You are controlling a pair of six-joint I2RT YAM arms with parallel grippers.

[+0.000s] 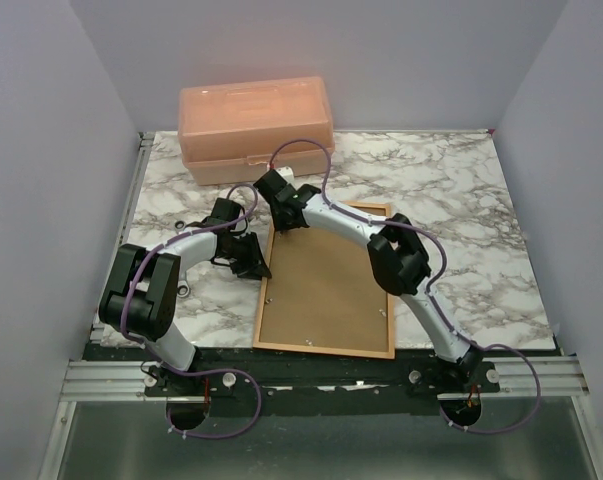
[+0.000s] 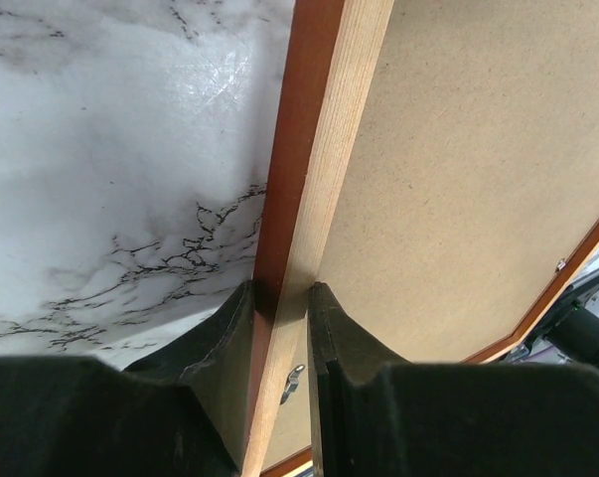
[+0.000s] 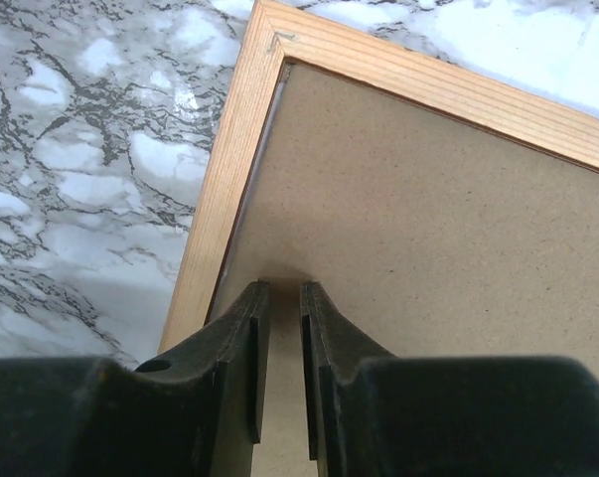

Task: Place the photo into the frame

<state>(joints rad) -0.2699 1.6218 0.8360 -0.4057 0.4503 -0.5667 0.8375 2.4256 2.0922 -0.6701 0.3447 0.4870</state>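
Two grippers: left gripper (image 2: 281,293) pinches the frame (image 2: 324,119) by its rail; right gripper (image 3: 284,290), fingers nearly together, should press the backing board (image 3: 428,248) flat.

— What is the frame (image 3: 241,139) made of?
— I see pale wood with fine grain, and a smooth red-brown finish on its side. The backing board (image 3: 428,219) looks matt, like pressed fibre. The table (image 1: 461,200) has a glossy marble pattern; the box (image 1: 253,125) is translucent plastic.
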